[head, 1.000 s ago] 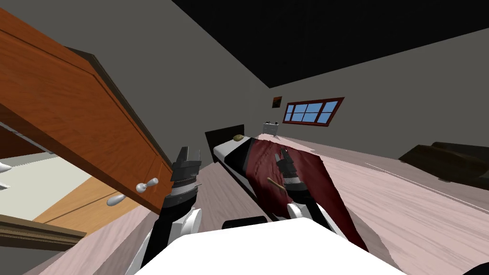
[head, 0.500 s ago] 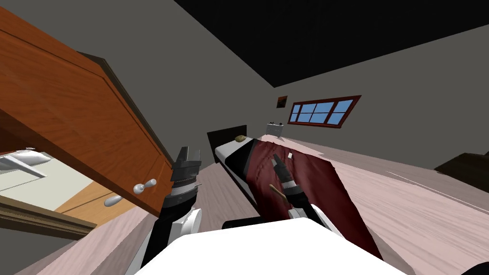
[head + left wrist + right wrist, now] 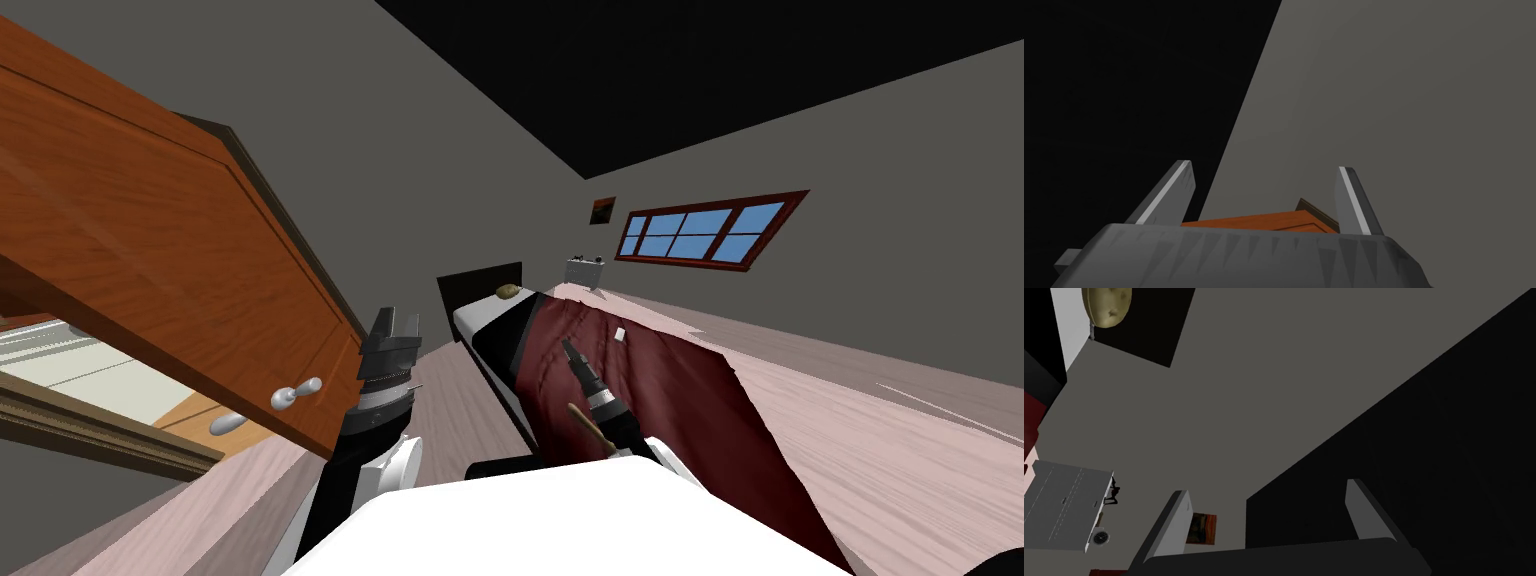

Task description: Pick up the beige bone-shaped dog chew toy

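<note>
- A slim, tan-brown, bone-like chew toy [image 3: 585, 422] is lying on the dark red blanket [image 3: 690, 400] covering the bed [image 3: 478, 325], well away from the headboard end.
- It is resting slantwise, one rounded end showing, just beside the right forearm [image 3: 612, 412], which is hiding its far end.
</note>
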`<state>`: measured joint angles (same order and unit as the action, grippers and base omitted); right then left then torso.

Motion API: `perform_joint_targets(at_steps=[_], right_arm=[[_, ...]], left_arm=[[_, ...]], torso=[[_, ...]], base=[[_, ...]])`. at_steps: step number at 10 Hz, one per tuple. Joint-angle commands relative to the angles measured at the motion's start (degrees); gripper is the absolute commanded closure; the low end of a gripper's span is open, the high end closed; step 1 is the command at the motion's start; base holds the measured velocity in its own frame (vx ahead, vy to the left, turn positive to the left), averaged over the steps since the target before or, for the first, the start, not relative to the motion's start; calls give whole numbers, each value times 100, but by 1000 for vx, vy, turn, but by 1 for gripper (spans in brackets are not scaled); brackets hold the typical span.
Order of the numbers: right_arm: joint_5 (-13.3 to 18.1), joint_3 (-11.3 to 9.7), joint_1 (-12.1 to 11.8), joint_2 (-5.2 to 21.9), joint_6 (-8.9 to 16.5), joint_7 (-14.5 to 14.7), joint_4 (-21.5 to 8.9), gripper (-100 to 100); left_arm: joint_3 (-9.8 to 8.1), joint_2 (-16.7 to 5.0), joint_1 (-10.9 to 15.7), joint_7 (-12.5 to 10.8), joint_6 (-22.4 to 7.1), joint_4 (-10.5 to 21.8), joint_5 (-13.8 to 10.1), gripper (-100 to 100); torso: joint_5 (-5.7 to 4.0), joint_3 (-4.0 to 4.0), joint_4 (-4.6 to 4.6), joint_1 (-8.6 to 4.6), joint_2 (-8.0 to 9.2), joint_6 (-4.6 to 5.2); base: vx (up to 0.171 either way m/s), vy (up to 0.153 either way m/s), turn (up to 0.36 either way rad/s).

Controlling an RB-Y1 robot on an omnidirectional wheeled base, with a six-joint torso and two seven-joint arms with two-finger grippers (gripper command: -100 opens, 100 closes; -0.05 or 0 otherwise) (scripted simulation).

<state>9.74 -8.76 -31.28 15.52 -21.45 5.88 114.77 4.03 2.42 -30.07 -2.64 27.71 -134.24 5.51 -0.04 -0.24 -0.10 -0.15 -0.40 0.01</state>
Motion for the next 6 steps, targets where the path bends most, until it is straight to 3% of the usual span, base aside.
perform_joint_targets(at_steps=[1, 6], right_arm=[[70, -25, 98, 36, 51, 55, -170, -100], [520, -234, 107, 300, 153, 366, -922, -100]], left_arm=[[0, 0, 0, 0, 0, 0, 0, 0], [0, 0, 0, 0, 0, 0, 0, 0]], torso=[[0, 0, 0, 0, 0, 0], [1, -9, -3, 0, -17, -1]], base=[[61, -41, 46], [105, -42, 89]])
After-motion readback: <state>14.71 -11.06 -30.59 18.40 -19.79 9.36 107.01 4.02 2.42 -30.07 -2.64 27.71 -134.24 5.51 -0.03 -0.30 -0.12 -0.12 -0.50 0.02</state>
